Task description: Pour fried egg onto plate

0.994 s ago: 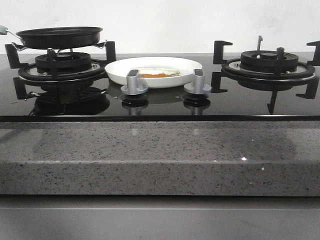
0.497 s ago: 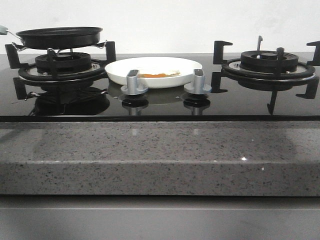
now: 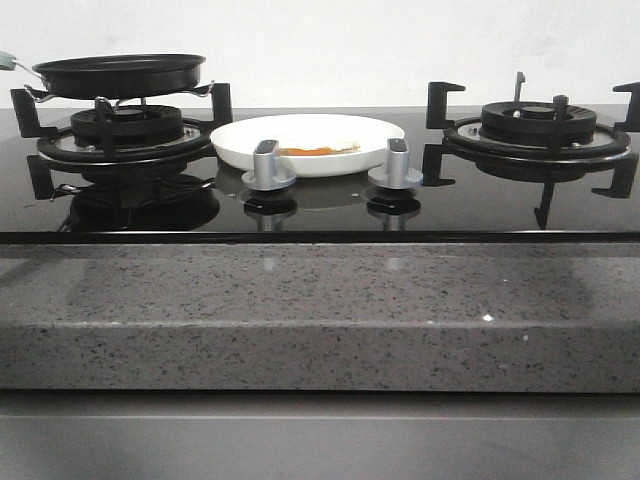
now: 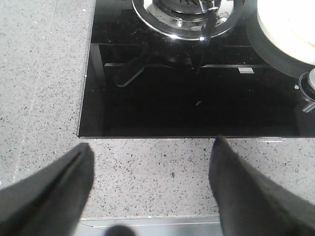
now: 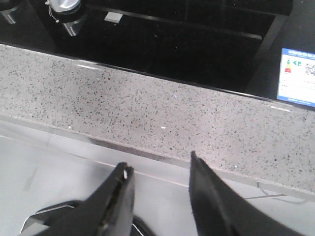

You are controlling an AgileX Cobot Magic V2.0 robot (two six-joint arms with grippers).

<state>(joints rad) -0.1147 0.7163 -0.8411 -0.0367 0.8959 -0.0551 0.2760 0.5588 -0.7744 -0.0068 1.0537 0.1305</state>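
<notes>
The fried egg, whitish with an orange yolk, lies on the white plate between the two burners of the hob. A cream edge of the plate shows in the left wrist view. The black frying pan sits on the left burner. My left gripper is open over the speckled counter in front of the hob, holding nothing. Over the counter's front edge, my right gripper is open and holds nothing too. Neither gripper shows in the front view.
Two grey knobs stand in front of the plate. The right burner has black pan supports. The granite counter runs along the hob's front edge. A label sits on the black glass.
</notes>
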